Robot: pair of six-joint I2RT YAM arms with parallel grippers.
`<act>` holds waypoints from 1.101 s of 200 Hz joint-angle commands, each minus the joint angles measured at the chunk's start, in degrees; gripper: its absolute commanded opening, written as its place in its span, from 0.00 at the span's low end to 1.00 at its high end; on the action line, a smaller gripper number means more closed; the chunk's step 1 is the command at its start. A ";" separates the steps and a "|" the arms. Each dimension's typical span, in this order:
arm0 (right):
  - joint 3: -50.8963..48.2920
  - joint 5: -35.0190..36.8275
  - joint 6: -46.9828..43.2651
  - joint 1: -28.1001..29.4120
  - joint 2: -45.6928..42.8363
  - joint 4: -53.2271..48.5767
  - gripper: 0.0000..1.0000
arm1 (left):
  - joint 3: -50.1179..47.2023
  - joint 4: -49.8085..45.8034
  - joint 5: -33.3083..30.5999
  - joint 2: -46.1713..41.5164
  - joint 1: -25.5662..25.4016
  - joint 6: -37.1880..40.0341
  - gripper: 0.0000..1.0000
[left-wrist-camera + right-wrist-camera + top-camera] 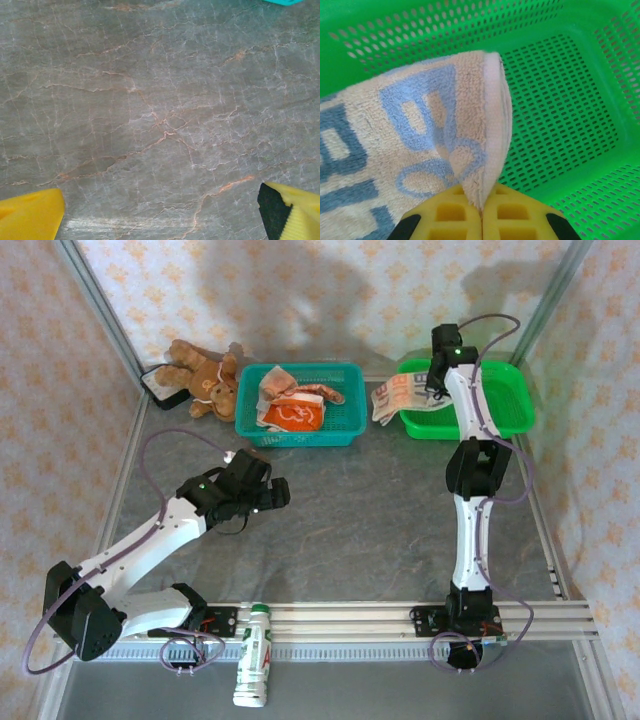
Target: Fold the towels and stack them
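Slippage is the main risk: the right gripper is clamped on a thin fold at the edge of the cream towel, with the cloth pinched right at the tips of its 2 yellow fingers, so a quick pull could let it slide free. From above, that towel lies draped over the left rim of the green basket, part inside and part hanging toward the table. Dragging it sideways rather than lifting first could catch it on the rim and tug or tip the light basket. The left gripper hangs over bare table with its jaws spread wide and nothing between them. It is well apart from the towel and in no place to take a 2nd corner, and a 1-handed carry would likely leave the cloth bunched rather than flat for folding. The other towels, orange and cream, sit crumpled in the teal basket, near the teddy bear. The held towel bears large block letters. A "B" is clear in the right wrist view with a rounded letter below it, but no whole word can be made out. A bottle at the near edge carries a label too small to read.
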 commanded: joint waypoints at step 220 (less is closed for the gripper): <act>0.78 11.29 -0.29 -2.80 1.60 0.81 0.00 | 2.72 -2.95 -1.75 0.23 0.52 -0.63 1.00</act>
